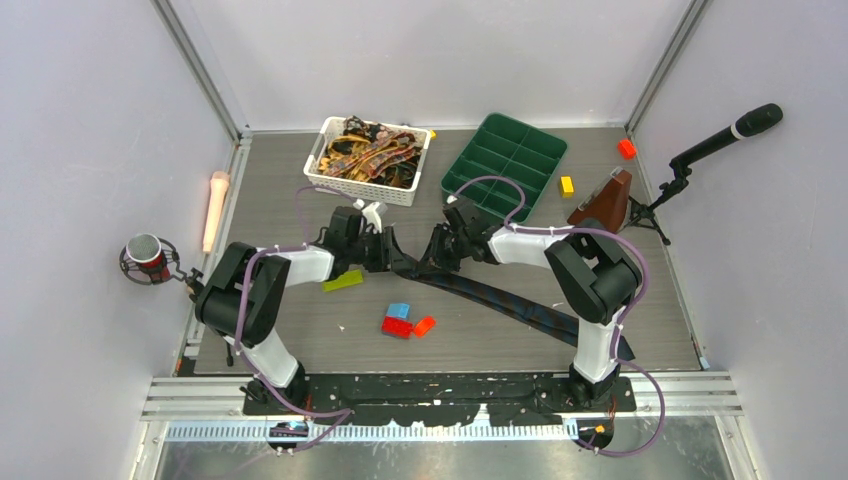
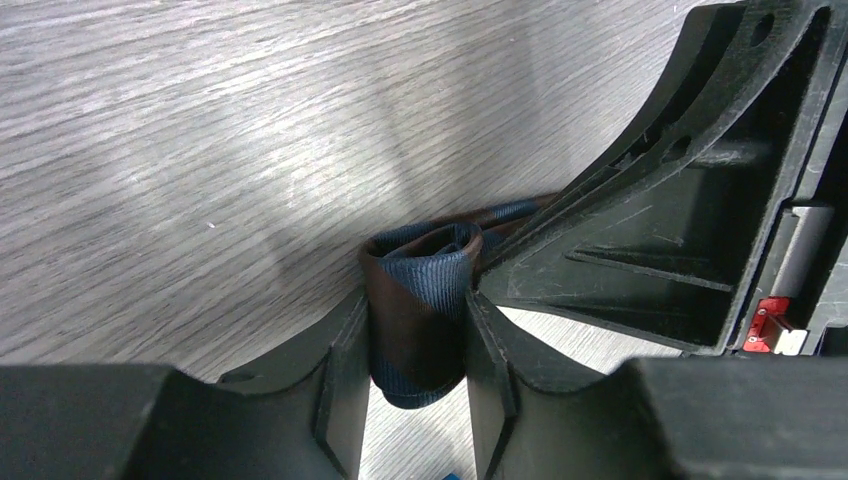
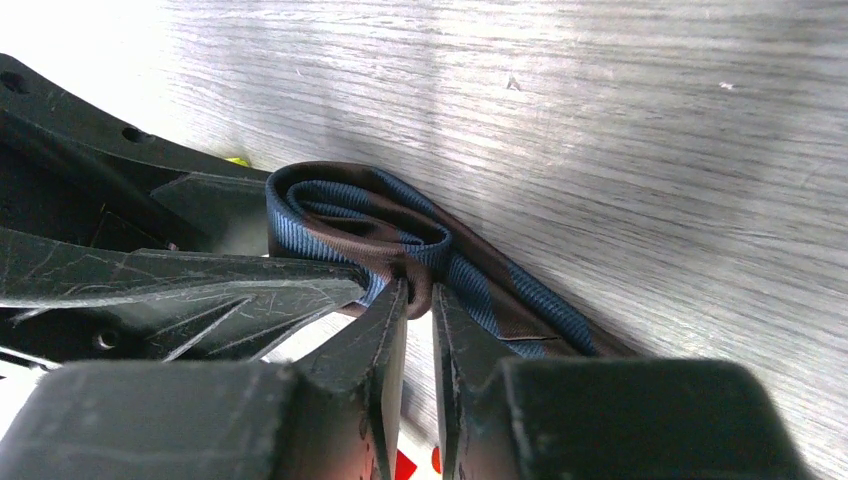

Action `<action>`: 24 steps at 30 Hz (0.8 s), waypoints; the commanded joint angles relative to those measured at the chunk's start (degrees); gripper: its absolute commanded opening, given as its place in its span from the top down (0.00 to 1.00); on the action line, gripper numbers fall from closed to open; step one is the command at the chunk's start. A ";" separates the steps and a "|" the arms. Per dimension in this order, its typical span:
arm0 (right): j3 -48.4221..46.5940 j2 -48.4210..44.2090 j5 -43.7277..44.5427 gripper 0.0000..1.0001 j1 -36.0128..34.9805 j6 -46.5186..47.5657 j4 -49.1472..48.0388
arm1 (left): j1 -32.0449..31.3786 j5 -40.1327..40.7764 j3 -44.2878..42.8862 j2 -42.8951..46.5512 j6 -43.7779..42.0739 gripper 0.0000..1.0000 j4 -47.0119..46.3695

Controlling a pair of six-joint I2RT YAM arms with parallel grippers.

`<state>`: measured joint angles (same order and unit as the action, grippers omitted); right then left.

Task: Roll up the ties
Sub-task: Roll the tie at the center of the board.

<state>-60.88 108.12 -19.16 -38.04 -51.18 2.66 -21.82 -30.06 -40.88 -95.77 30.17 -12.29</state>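
A dark navy tie with brown diagonal stripes (image 1: 520, 305) runs from mid-table toward the near right edge. Its far end is coiled into a small roll (image 3: 345, 215) between both grippers. My left gripper (image 1: 392, 252) is part open around the roll (image 2: 420, 310), its fingers (image 2: 345, 380) on both sides. My right gripper (image 1: 425, 262) is shut on the tie's edge beside the roll (image 3: 418, 290), opposite the left one. More patterned brown and gold ties (image 1: 368, 152) lie heaped in a white basket (image 1: 335, 183) at the back.
A green compartment tray (image 1: 505, 160) sits at the back right. Loose plastic bricks lie about: lime (image 1: 342, 281), blue (image 1: 398, 311), red (image 1: 397, 327), orange (image 1: 425, 325), yellow (image 1: 567, 185). A brown stand (image 1: 603, 203) and a microphone (image 1: 725, 135) are at the right.
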 commanded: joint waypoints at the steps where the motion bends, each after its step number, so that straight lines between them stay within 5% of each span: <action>1: -0.87 -2.35 1.68 0.77 -0.45 0.90 0.72 | 0.12 -0.79 -1.71 0.59 -1.21 0.63 1.14; 11: 1.89 -12.39 5.53 0.63 -0.43 5.60 1.18 | -0.87 6.07 -3.75 3.19 -3.69 0.64 5.88; 24: 8.72 -26.59 21.61 0.62 -0.34 6.78 4.97 | -11.12 27.19 -12.47 5.85 -14.14 0.65 23.07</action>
<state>-53.74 84.97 -5.56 -38.15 -45.32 6.11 -30.46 -12.38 -50.00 -92.33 20.67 4.40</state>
